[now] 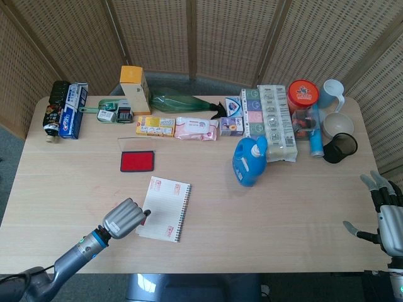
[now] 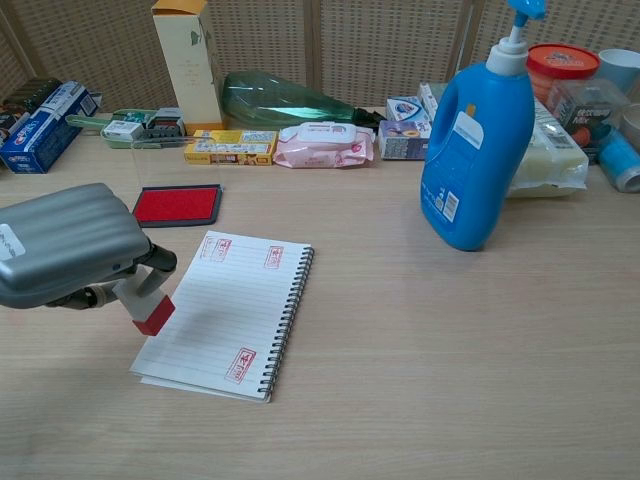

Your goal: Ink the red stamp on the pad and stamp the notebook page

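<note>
A light wooden table [image 1: 264,214] with rounded corners is seen from above. It is backed by a folding screen [image 1: 227,38] of woven rattan panels in dark wooden frames. Grey floor [image 1: 9,148] is visible at the left. Even, soft lighting is observed.

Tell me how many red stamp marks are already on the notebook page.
4. On the notebook: three near the top edge, two at the left corner and one beside them, and one at the bottom near the spiral. None looks hidden.
</note>
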### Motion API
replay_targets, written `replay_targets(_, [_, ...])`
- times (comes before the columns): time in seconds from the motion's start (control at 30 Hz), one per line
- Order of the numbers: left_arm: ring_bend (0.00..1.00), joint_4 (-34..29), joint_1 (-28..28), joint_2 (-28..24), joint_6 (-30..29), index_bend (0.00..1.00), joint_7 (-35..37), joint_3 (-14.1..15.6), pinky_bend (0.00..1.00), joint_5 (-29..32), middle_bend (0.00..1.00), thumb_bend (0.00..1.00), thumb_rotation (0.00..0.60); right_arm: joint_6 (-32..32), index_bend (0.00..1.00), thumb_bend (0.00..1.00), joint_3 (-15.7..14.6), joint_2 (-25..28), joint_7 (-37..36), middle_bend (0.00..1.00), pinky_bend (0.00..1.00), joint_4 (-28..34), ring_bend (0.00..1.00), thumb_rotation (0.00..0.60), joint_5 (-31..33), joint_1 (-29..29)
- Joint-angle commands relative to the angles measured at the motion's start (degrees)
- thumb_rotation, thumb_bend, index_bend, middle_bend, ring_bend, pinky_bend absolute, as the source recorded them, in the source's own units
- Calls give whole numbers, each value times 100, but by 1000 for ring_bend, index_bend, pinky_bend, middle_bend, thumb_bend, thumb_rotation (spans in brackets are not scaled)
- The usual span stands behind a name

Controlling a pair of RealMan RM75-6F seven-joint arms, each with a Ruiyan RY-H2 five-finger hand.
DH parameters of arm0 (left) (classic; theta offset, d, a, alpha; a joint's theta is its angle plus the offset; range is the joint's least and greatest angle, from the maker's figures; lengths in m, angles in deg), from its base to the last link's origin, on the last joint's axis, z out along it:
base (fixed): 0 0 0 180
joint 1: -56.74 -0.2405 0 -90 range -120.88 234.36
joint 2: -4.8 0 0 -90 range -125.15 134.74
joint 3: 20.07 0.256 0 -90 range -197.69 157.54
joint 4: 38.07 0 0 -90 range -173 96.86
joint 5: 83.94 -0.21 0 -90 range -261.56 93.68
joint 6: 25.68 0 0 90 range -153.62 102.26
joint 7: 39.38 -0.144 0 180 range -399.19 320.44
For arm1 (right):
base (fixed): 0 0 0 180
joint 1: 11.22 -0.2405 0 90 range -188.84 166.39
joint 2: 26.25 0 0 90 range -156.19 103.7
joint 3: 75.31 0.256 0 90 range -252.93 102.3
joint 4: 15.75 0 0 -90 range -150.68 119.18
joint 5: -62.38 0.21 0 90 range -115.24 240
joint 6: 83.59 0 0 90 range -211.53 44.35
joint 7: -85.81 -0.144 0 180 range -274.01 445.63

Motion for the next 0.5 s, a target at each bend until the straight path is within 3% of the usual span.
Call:
replay_targets(0.03, [1000, 116, -82, 122, 41, 627, 8, 51, 1000, -64, 1000, 354, 600, -4, 86, 0, 1, 4, -4, 0, 0, 3, 0, 582, 1, 2])
replay_targets(0.5, [1000, 90, -191, 208, 172, 627, -464, -38, 1000, -268, 1000, 354, 600, -12, 87, 0, -1, 44, -87, 0, 0, 13, 0, 583, -13, 13])
